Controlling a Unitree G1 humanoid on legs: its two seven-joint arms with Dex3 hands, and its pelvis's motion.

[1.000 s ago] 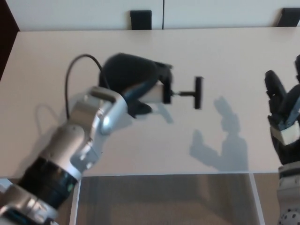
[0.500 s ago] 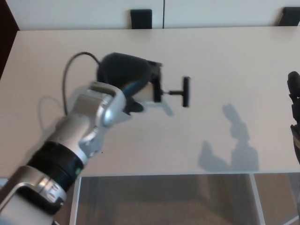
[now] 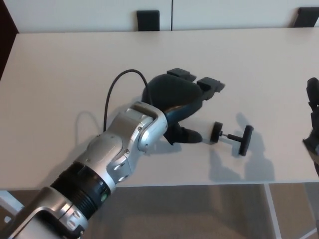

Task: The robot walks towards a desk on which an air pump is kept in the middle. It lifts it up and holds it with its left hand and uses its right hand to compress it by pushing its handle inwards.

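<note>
Fingers (image 3: 210, 85) of your left hand (image 3: 177, 97) spread apart over the desk (image 3: 60, 64), gripping nothing. The air pump (image 3: 230, 136) lies on the desk with its barrel reaching under that hand's thumb, its T-shaped handle (image 3: 245, 140) pointing away toward your right side. A thin black cable (image 3: 115, 89) loops up from the wrist behind the hand. Your right hand (image 3: 313, 124) shows only as a sliver at the far right edge; you cannot tell how it is set.
</note>
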